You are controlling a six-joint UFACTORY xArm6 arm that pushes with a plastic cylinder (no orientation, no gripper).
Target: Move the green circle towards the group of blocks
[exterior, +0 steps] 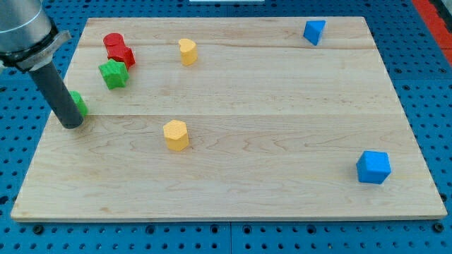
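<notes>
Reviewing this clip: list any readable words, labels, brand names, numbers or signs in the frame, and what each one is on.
None: no text, number, logo or sign can be read anywhere in the camera view.
The wooden board, the blocks, including the green circle and blue cube, and the dark rod ending in my tip all show plain, unmarked surfaces.
The blue perforated surface around the board carries only holes.

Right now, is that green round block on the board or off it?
On: the green circle sits on the board near its left edge, against my tip.
</notes>
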